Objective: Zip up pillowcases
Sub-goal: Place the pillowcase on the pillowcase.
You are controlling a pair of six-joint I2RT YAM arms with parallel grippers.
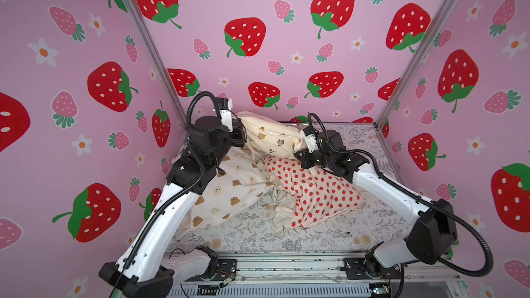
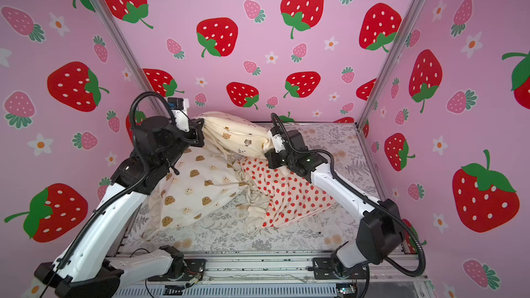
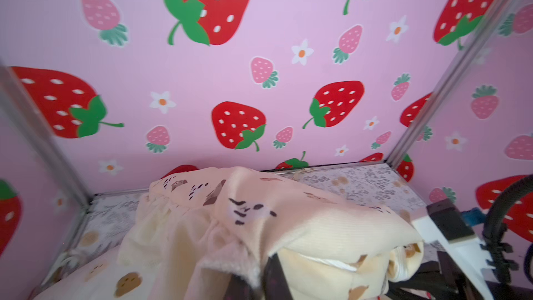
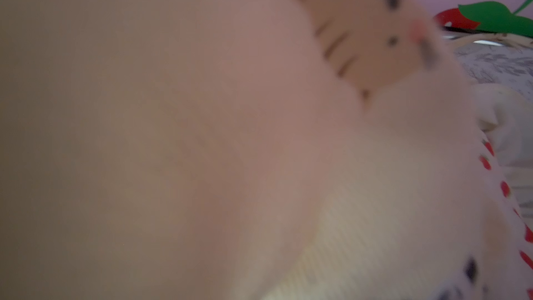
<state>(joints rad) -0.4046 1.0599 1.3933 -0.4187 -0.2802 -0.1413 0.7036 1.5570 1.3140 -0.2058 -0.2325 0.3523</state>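
Pillowcases (image 1: 312, 193) on fern-print sheet (image 1: 315, 236), strawberry walls (image 1: 272, 47)

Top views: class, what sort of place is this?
Probably a robot test booth, not a bedroom: strawberry-print wall panels on aluminium posts, and a left arm and right arm mounted on a metal rail.

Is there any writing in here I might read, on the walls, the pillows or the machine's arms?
No text here can be read.
Tiny dark marks on the right arm's white wrist piece: too small to read.
The strawberry wall, bear-and-panda pillow and fern sheet: pictures only, no lettering.
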